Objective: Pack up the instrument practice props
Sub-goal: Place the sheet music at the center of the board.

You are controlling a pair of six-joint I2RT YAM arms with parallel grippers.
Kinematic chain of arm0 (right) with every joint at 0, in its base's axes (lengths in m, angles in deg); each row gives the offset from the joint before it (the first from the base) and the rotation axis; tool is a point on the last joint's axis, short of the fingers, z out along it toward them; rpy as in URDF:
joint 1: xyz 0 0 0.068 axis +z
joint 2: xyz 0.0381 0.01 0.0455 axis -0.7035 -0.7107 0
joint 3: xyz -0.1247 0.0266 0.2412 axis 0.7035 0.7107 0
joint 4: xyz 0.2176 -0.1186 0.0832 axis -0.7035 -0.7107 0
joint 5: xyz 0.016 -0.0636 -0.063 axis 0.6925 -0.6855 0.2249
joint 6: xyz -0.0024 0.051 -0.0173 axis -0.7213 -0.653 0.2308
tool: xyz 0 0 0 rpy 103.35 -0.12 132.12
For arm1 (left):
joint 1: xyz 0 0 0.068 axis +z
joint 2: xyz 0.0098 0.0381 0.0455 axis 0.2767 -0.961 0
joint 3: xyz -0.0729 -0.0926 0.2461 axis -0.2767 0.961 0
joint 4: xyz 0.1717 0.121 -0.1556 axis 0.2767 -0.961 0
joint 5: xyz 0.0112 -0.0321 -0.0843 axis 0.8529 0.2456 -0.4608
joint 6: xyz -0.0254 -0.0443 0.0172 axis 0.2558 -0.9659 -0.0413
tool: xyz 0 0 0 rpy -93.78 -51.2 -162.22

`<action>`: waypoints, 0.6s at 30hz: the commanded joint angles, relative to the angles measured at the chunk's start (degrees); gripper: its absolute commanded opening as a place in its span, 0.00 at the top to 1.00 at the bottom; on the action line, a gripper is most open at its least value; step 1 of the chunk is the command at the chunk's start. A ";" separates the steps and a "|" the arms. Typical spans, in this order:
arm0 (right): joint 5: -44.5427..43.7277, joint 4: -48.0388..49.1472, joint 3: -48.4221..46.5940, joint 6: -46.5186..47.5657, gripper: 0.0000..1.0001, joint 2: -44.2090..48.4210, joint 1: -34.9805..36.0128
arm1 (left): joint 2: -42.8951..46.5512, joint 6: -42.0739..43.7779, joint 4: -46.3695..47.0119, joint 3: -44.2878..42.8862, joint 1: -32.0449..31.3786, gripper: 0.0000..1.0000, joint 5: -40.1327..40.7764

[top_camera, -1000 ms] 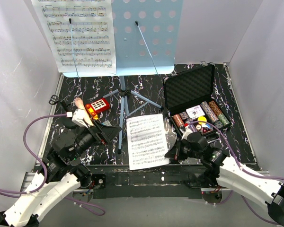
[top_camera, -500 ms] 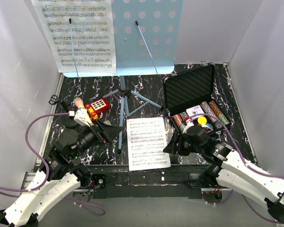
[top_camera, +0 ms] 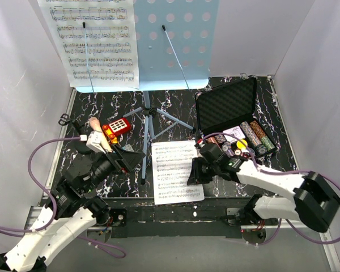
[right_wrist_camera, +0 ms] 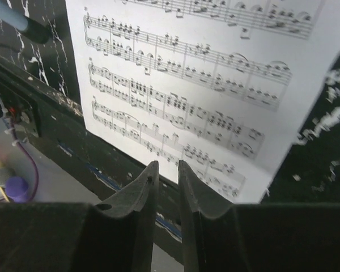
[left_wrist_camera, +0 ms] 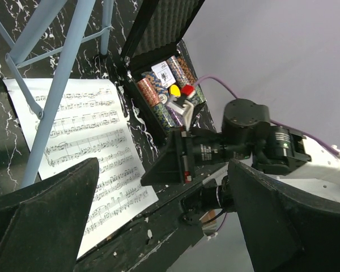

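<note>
The right arm reaches left from its base, its forearm low over the surface, so that the right gripper (top_camera: pixel 194 170) sits at the right edge of the loose sheet-music page (top_camera: pixel 175 169). In the right wrist view the right gripper (right_wrist_camera: pixel 166 165) has its fingers drawn almost together, with only a thin slit between them and nothing held. It hovers over the page's (right_wrist_camera: pixel 215 85) near right corner. The left arm rises from the near left corner, wrist raised. The left gripper (top_camera: pixel 129 157) points right toward the page, its fingers spread wide and empty.

The loose page lies flat with its long axis running near to far, slightly skewed. Its head is toward the tripod and its near edge overlaps the front rail. The light-blue music stand (top_camera: pixel 175 39) stands upright at the back, its tripod legs (top_camera: pixel 149 122) splayed at mid-surface. A second music page (top_camera: pixel 93 42) rests on the left of its desk under a wire arm. The pale-headed microphone (top_camera: pixel 94 121) shows just behind the left wrist, beside a red keypad device (top_camera: pixel 116 126); its stand is mostly hidden.

The surface (top_camera: pixel 102 107) is black with white veining, boxed in by plain white walls. An open black foam-lined case (top_camera: pixel 226 105) of poker chips sits on the right.
</note>
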 commanded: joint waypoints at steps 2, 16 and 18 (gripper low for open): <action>4.15 14.04 -0.66 -4.99 0.71 -7.57 0.34 | 2.43 -0.38 -2.53 -0.45 0.28 0.02 1.99; 6.17 19.67 -4.18 -9.03 0.69 -22.16 -3.52 | 4.98 -0.47 -4.64 -0.28 0.37 0.02 3.49; 7.05 20.81 -4.80 -9.74 0.69 -24.01 -4.57 | 4.89 -0.21 -4.73 -0.36 0.37 0.02 3.49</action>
